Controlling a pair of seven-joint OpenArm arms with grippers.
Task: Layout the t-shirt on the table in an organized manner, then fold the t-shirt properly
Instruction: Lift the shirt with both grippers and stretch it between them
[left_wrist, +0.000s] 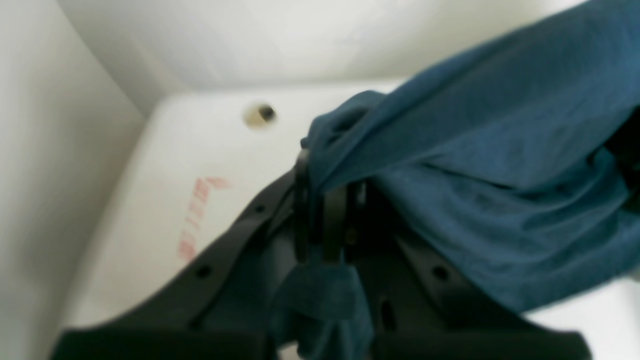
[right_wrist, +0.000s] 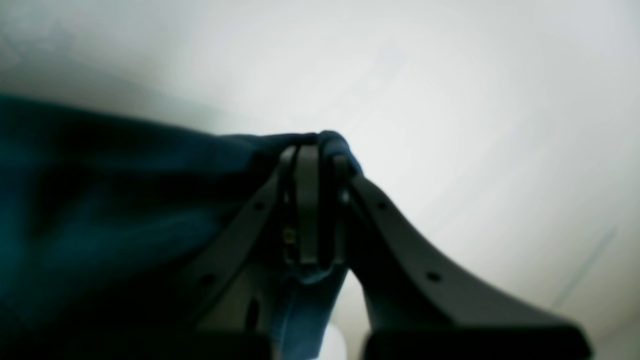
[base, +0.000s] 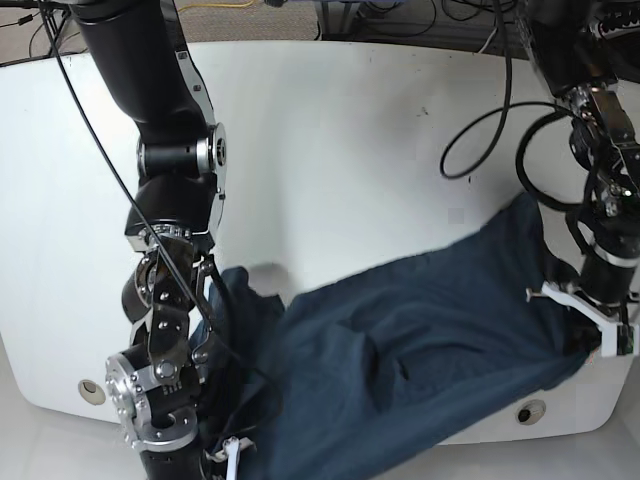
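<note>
Both black jointed pincers (left_wrist: 327, 220) (right_wrist: 315, 210) clamp the dark navy soft-fabric t-shirt (base: 430, 320), cloth stretched between them (probably to straighten it) above the glossy white bench (base: 330, 150).

T-shirt (base: 400, 330) between two arms (base: 175, 260)

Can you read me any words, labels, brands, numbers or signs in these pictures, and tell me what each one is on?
No readable text.
Table: reddish marks, too blurred to tell whether they are writing.
T-shirt: no lettering visible.
</note>
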